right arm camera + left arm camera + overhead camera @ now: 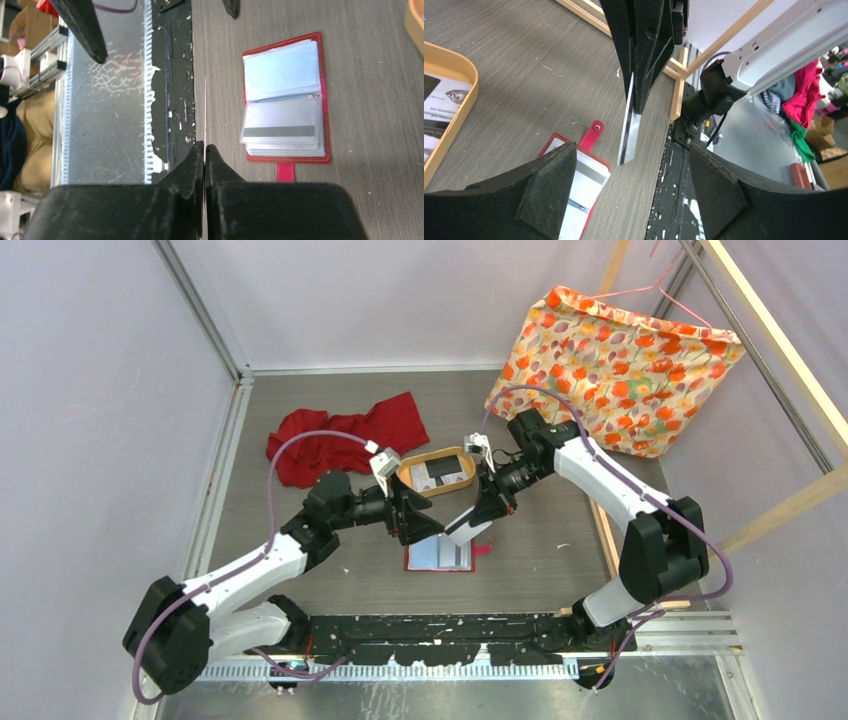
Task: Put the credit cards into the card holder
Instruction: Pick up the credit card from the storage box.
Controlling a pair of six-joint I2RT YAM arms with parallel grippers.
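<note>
1 card [629,131] hangs clamped in the right gripper [205,149], by the right edge of the open wallet [285,100] lying near. The left gripper [418,527] is spread, empty. The card looks thin, stiff, slippery: hold its short end.

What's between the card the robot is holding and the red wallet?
Just bare grey table. The right wrist view shows the card pinched in the right gripper, then plain table, then the open card holder.

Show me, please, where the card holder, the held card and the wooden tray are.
card holder [283,82]: right wrist view, on its upper clear pocket.
held card [628,137]: left wrist view, on the lower half of its pale face.
wooden tray [473,77]: left wrist view, on the rounded corner of its rim.
</note>
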